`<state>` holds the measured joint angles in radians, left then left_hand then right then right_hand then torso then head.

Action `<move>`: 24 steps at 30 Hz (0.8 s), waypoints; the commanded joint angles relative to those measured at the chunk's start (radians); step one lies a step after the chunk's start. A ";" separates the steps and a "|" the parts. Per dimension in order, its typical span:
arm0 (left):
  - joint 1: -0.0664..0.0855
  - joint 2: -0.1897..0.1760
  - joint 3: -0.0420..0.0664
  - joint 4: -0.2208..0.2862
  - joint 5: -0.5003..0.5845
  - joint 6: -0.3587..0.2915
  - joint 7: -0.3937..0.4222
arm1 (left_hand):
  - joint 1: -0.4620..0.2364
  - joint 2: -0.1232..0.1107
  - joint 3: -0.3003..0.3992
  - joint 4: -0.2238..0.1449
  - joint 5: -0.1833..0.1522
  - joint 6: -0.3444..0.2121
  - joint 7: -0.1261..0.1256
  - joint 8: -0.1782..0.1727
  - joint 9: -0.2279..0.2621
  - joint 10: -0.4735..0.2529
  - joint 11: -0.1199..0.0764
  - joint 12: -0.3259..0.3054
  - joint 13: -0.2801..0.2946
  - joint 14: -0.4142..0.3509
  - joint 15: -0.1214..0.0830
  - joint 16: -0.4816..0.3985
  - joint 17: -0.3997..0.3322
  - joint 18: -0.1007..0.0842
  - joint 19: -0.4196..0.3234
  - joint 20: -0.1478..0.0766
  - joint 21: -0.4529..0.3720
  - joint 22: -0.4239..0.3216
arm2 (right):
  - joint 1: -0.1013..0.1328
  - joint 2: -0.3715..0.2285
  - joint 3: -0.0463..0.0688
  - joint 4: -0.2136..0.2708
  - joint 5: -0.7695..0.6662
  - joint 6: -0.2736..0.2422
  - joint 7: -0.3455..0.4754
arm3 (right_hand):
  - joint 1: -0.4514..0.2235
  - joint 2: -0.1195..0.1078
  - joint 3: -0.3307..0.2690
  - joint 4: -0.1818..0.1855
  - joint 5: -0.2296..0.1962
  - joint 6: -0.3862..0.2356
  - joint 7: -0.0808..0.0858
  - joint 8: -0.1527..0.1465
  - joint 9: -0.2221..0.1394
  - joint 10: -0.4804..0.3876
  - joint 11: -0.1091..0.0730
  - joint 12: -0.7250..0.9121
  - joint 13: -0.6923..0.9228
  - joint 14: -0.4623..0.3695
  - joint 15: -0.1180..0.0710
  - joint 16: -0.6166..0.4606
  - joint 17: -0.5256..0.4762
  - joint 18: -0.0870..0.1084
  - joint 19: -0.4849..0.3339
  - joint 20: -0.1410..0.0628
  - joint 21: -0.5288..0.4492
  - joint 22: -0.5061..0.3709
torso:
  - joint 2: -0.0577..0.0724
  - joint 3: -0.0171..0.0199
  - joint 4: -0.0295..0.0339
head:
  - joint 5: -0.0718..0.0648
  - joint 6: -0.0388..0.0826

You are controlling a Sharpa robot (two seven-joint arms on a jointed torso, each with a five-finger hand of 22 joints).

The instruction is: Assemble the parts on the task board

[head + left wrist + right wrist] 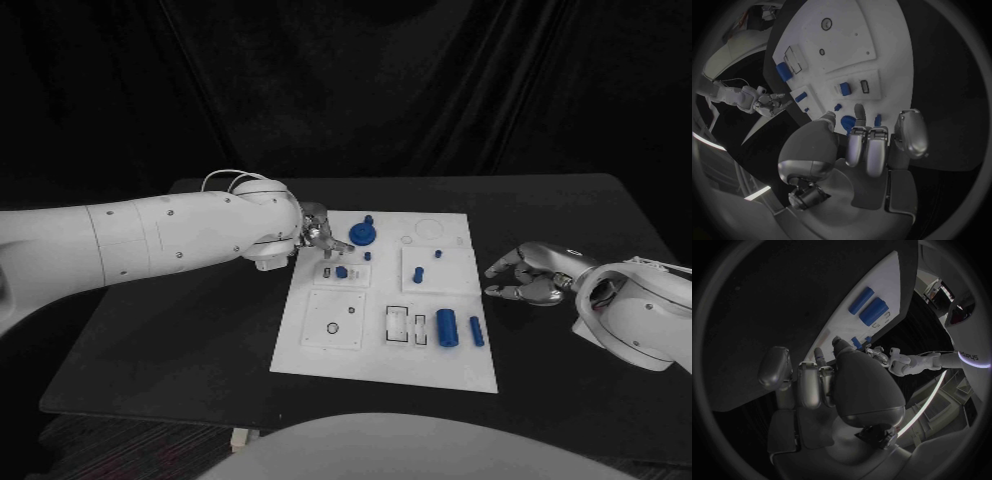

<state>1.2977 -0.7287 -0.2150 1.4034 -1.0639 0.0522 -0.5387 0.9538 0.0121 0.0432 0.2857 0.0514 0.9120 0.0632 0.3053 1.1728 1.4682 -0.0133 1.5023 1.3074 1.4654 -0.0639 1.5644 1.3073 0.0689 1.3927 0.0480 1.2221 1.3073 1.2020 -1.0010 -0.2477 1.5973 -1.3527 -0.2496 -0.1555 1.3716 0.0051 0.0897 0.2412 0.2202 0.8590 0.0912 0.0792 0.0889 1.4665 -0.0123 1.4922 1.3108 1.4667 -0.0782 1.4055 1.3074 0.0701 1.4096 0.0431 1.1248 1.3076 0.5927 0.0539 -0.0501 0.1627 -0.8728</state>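
Observation:
The white task board lies in the middle of the black table. At its far left corner stands a blue round part with a peg beside it. My left hand is right beside it, and in the left wrist view the thumb and one outstretched finger flank the round part; a firm grip is not clear. Two blue cylinders lie side by side near the board's front right. Small blue pegs stand mid-board. My right hand hovers over the table off the board's right edge, fingers curled in, holding nothing.
Raised white square plates with holes and slots cover the board's left and middle. A ring outline sits at the far right corner. Bare black table stretches left of the board, with a strip at least as wide to its right.

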 commanded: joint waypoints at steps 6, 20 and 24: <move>0.004 -0.066 0.000 0.083 -0.050 -0.118 0.069 | 0.029 0.023 -0.027 -0.002 0.001 -0.011 0.009 -0.044 -0.056 0.043 0.016 -0.002 0.204 0.097 0.017 -0.003 0.254 0.009 0.003 0.013 -0.002 0.159 | -0.002 -0.008 0.001 0.008 -0.002 0.001 -0.006 | 0.007 -0.003 0.001 -0.005 0.004 0.008 0.000 -0.006 -0.001 0.037 0.006 -0.003 0.177 0.056 0.010 -0.003 0.071 0.018 -0.007 0.001 -0.001 0.144 | 0.001 0.0002 0.0008 | 0.002 0.000; -0.022 -0.088 0.000 0.107 -0.052 -0.142 0.094 | 0.139 0.042 -0.011 -0.055 0.133 0.042 0.016 -0.135 -0.248 0.043 0.021 -0.002 0.203 0.095 0.022 -0.005 0.251 0.010 0.005 0.021 -0.005 0.159 | -0.003 -0.011 0.001 0.007 -0.002 0.000 -0.004 | 0.006 -0.002 0.001 -0.003 0.005 0.008 0.000 -0.006 -0.002 0.037 0.006 -0.003 0.177 0.056 0.010 -0.002 0.071 0.018 -0.007 0.001 -0.002 0.143 | 0.001 -0.0007 -0.0008 | 0.007 0.000; -0.031 -0.084 0.000 0.103 -0.052 -0.134 0.090 | 0.135 0.043 -0.013 -0.052 0.133 0.047 0.015 -0.136 -0.255 0.042 0.020 -0.003 0.202 0.095 0.022 -0.005 0.251 0.010 0.005 0.021 -0.006 0.159 | -0.003 -0.011 0.001 0.006 -0.002 0.000 -0.004 | 0.006 -0.002 0.001 -0.003 0.005 0.008 0.000 -0.006 -0.002 0.037 0.006 -0.003 0.177 0.056 0.010 -0.002 0.071 0.018 -0.007 0.001 -0.002 0.143 | 0.001 -0.0010 0.0000 | 0.007 0.000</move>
<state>1.2694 -0.8152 -0.2160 1.5066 -1.1116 -0.0695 -0.4689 1.0922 0.0558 0.0361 0.2331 0.1820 0.9525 0.0768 0.1738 0.9183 1.4663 -0.0016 1.5022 1.3074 1.4653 -0.0497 1.5644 1.3073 0.0688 1.3998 0.0626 1.2220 1.3073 1.2019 -1.0111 -0.2477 1.6021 -1.3525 -0.2498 -0.1553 1.3715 0.0050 0.0897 0.2412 0.2200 0.8590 0.0912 0.0792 0.0879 1.4665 -0.0123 1.4958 1.3090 1.4632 -0.0748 1.4055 1.3073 0.0701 1.4096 0.0431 1.1249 1.3074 0.5931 0.0532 -0.0504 0.1696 -0.8728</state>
